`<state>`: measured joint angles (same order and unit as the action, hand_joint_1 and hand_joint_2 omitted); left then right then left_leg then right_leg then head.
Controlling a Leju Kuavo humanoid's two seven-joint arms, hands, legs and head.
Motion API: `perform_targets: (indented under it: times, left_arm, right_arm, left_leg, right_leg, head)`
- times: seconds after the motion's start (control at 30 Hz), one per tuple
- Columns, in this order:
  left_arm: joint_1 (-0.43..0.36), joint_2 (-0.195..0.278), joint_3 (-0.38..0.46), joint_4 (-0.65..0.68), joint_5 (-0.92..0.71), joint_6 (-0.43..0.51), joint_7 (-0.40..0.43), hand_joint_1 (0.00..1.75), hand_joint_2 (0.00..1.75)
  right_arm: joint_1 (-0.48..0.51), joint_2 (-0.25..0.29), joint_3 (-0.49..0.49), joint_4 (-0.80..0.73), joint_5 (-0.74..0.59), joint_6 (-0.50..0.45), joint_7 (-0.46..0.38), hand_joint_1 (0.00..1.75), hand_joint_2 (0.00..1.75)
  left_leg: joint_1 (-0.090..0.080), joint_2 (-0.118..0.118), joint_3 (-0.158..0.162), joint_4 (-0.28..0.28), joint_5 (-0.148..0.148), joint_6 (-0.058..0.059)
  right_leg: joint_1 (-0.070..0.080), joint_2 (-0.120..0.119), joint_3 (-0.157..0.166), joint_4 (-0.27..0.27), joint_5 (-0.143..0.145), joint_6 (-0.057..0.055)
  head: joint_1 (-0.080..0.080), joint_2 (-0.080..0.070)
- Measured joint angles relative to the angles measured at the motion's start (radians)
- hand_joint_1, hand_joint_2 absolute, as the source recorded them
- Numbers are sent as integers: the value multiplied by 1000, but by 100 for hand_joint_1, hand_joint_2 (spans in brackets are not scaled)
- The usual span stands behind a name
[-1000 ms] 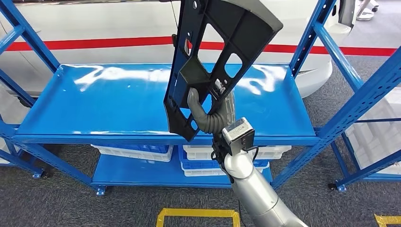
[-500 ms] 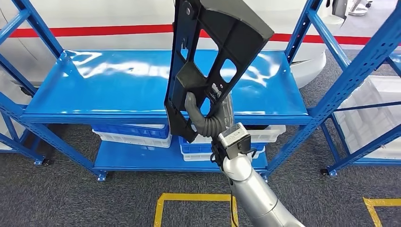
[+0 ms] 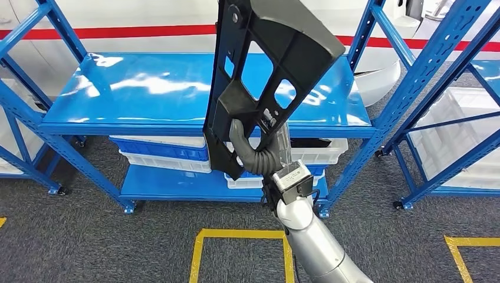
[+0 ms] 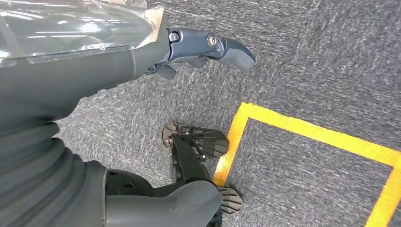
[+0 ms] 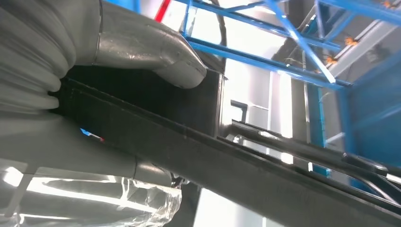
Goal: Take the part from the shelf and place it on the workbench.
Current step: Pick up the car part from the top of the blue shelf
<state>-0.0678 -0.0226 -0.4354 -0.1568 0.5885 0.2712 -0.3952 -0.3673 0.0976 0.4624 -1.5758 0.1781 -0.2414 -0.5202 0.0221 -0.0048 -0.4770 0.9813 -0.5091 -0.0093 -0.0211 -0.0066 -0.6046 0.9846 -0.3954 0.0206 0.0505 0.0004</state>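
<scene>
The part (image 3: 265,65) is a large black plastic panel with cut-outs. It stands nearly upright in the air in front of the blue shelf (image 3: 141,88). My right hand (image 3: 256,150) grips it low down, with the thumb laid over its near face. The right wrist view shows the same grip close up: the grey thumb (image 5: 146,49) lies over the part's dark edge (image 5: 213,156). My left hand (image 4: 123,56) hangs over the grey carpet, its fingers (image 4: 227,47) stretched out and holding nothing.
White and blue bins (image 3: 159,156) sit on the shelf's lower level. A second blue rack (image 3: 436,76) with a white bin stands to the right. Yellow tape (image 3: 236,234) marks a square on the carpet. A white body with a red stripe (image 3: 118,29) lies behind the shelf.
The whole picture has shifted, so the camera has moved: the shelf now sits higher in view and more of the right rack shows. My right hand still holds the part the same way.
</scene>
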Motion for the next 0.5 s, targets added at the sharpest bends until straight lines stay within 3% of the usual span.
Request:
perform_targets:
  times: [0.07,0.1,0.17,0.23,0.27,0.3,0.33,0.4,0.43,0.5]
  left_arm:
    - [0,0,-1,0,-1,1,2,0,175]
    - [0,-1,-1,0,-2,1,3,0,175]
    - [0,-3,-1,1,-2,1,4,0,175]
    - [0,-2,-1,1,-2,1,4,0,175]
    - [0,-3,-2,1,-2,1,4,0,175]
    - [0,-3,-2,1,-3,1,4,0,175]
    - [0,-4,-2,1,-3,1,4,0,175]
    - [0,-7,-3,0,-4,1,4,0,175]
    - [0,-8,-3,0,-4,1,4,0,175]
    - [0,-9,-5,0,-5,3,4,0,175]
  right_arm:
    - [1,0,0,-2,0,1,-3,175,175]
    - [2,0,-1,-2,0,1,-4,175,175]
    - [4,-1,-4,-2,0,1,-5,175,175]
    - [6,-3,-5,-2,1,1,-7,175,175]
    - [7,-4,-5,-2,3,1,-9,175,175]
    - [8,-5,-5,-2,5,1,-12,175,175]
    - [9,-6,-5,-2,7,0,-13,175,175]
    - [8,-7,-5,-2,12,-1,-15,175,175]
    - [8,-7,-5,-3,15,-3,-16,175,175]
    - [9,-6,-4,-6,26,-11,-18,175,175]
  left_leg:
    - [-5,3,-11,-8,12,19]
    - [-7,6,-21,-11,23,32]
    - [-9,12,-49,-16,52,55]
    - [-16,14,-83,-14,79,64]
    - [-18,14,-101,-13,93,65]
    - [-21,14,-120,-11,106,65]
    - [-22,15,-139,-9,119,64]
    - [-25,14,-172,0,141,59]
    - [-27,13,-185,6,151,55]
    - [-30,11,-198,10,170,45]
  right_leg:
    - [-1,-2,-5,-1,12,16]
    - [-1,-1,-14,10,0,17]
    - [2,1,-51,89,-74,4]
    - [2,2,-91,224,-162,-9]
    - [2,3,-97,278,-180,-6]
    - [2,3,-89,304,-177,2]
    - [4,3,-61,292,-157,12]
    - [8,3,39,178,-126,18]
    - [13,3,97,97,-132,12]
    - [22,5,155,-3,-155,-1]
  head:
    - [1,0]
    - [0,0]
    - [1,0]
    - [2,0]
    - [2,0]
    - [2,0]
    - [2,0]
    - [2,0]
    - [2,0]
    - [0,0]
